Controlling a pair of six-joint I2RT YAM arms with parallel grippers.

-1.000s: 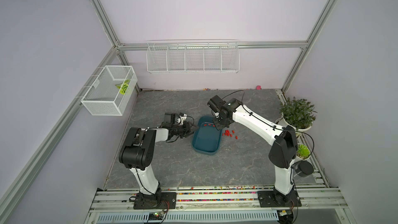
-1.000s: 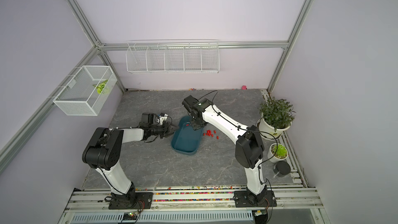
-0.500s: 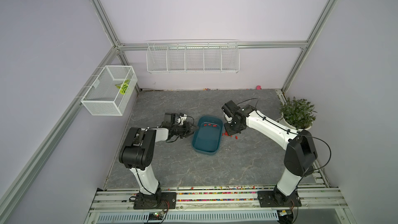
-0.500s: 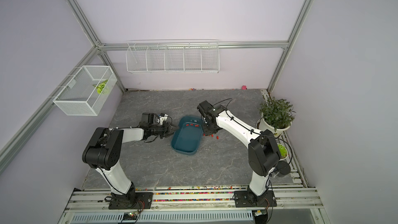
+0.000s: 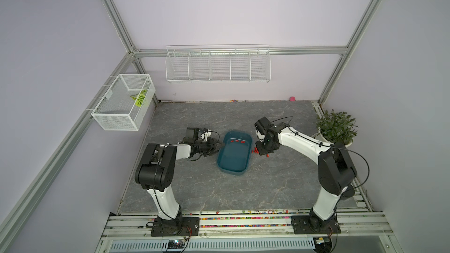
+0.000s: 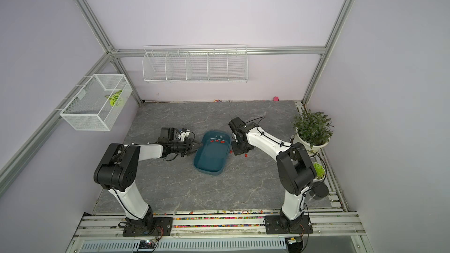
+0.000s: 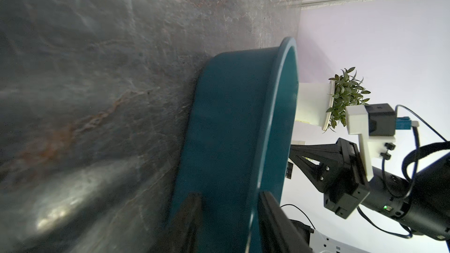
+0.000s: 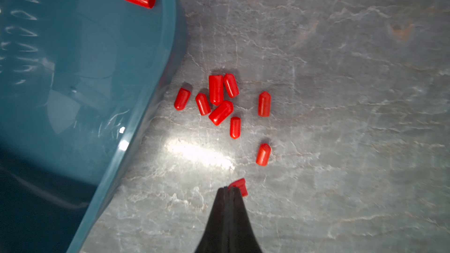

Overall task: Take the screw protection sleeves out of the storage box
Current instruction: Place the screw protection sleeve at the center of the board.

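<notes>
the dark teal storage box (image 5: pixel 233 163) sat on the grey surface (image 5: pixel 219 118). the left gripper (image 7: pixel 229 203) had its jaws closed on the box's side wall, one finger inside the box and one outside. three red screw protection sleeves (image 5: pixel 236 140) lay inside the box, at its far end. more sleeves (image 8: pixel 216 98) lay in a bunch on the surface just beside the box. the right gripper (image 8: pixel 229 189) hung over that bunch, near the box, with its jaws shut tight. one sleeve (image 8: pixel 239 186) touched the tips, but i could not tell if it was pinched.
</notes>
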